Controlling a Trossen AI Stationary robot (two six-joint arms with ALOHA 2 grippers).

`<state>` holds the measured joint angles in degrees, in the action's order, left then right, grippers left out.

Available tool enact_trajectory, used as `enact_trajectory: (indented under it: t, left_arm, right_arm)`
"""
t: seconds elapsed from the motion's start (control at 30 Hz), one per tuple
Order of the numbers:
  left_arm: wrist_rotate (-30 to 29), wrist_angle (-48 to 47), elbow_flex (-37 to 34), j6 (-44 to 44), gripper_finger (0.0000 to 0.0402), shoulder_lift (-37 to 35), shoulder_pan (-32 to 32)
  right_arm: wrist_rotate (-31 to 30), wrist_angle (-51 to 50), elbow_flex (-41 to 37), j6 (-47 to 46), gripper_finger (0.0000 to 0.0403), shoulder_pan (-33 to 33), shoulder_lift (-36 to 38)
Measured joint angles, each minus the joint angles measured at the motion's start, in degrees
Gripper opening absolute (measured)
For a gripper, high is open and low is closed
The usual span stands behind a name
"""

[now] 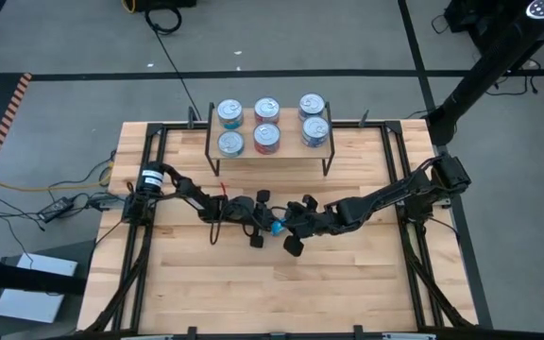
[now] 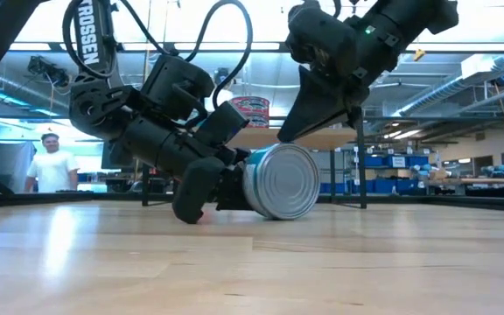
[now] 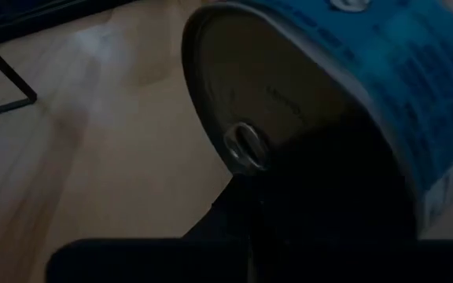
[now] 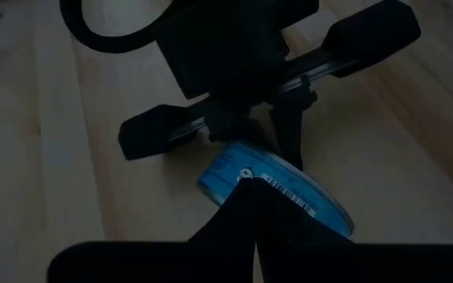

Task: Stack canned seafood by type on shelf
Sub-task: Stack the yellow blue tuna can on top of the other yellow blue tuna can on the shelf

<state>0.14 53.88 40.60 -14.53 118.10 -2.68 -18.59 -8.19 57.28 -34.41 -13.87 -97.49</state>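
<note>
High view: shelf (image 1: 270,151) sits at the far edge of the counter (image 1: 206,283), six cans on it in two rows of three. In front of the shelf, mid-counter, both arms meet over one blue-labelled can (image 1: 276,227). Left claw (image 1: 259,229) and right claw (image 1: 297,236) flank it, both crowded onto the same spot.

Low view: the can (image 2: 280,181) is on its edge, silver end facing the camera, rim touching the counter (image 2: 252,262). Left claw (image 2: 210,188) is against its far side, low to the wood; right claw (image 2: 309,118) comes down on it from above, fingers pressed together. Person (image 2: 52,163) stands in the room behind, well apart.

Left wrist view: pull-tab lid (image 3: 258,110) fills the frame right at the fingers, which are pressed together, so it looks more like a push than a pinch.

Right wrist view: the can (image 4: 278,189) lies just past the right fingers, pressed together, with the left claw on the other side of it.

Risks, my read:
- Can on edge is free to roll; any nudge sends it away from the shelf, or off the counter.
- Neither claw clearly has a pinch on it, so lifting now likely drops it.
- Two claws this close may collide.
</note>
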Motion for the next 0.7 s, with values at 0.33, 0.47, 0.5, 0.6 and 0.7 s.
enact_trajectory:
  t: [0.33,0.47,0.5,0.6,0.7]
  left_arm:
    - [-4.33,-0.81,-7.21,-0.20,0.0002,-6.28,0.27]
    - [-7.33,-0.89,-12.17,0.96,0.0002,-11.38,-0.21]
    - [-7.54,-0.52,-13.13,2.36,0.0002,-12.44,-0.48]
    - [-7.28,-0.57,-15.65,8.70,0.0008,-15.45,-1.87]
    - [-7.30,-0.17,-16.71,13.05,0.0019,-17.91,-4.24]
  right_arm:
    - [0.11,-0.25,-0.02,0.57,0.0009,0.00,-0.04]
    - [0.00,-0.19,-0.05,1.63,0.0009,0.05,-0.07]
    - [0.08,-0.14,-0.04,1.63,0.0009,0.14,-0.07]
    - [0.17,-0.04,-0.07,2.03,0.0009,0.27,-0.11]
    - [0.11,0.10,-0.09,2.83,0.0009,0.31,-0.11]
